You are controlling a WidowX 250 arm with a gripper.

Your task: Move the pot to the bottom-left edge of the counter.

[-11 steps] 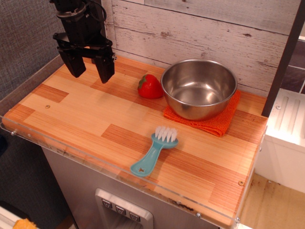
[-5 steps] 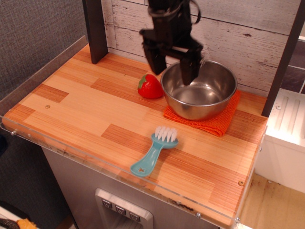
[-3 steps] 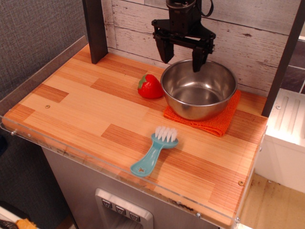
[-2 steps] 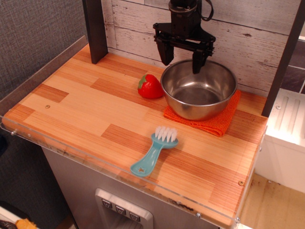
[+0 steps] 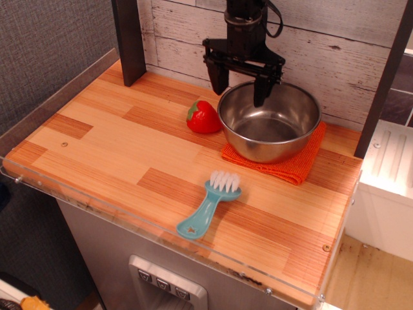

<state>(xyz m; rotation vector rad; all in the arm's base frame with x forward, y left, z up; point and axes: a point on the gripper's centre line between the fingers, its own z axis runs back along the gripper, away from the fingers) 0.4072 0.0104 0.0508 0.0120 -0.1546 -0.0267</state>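
Note:
The shiny steel pot (image 5: 270,121) sits on an orange knitted cloth (image 5: 284,163) at the back right of the wood-plank counter (image 5: 103,142). My black gripper (image 5: 239,89) hangs open over the pot's back-left rim. Its left finger is outside the rim and its right finger (image 5: 260,90) is inside the bowl. It holds nothing. The bottom-left part of the counter is bare wood behind the clear acrylic rim (image 5: 45,184).
A red strawberry (image 5: 203,117) lies just left of the pot. A light-blue brush (image 5: 208,205) lies at the front middle. A dark post (image 5: 129,39) stands at the back left, another post (image 5: 384,77) at the right, with a whitewashed plank wall behind.
My gripper has swung from the counter's back left across to the pot, and over the last half second it has lowered slightly and shifted left to straddle the rim. The pot has not moved.

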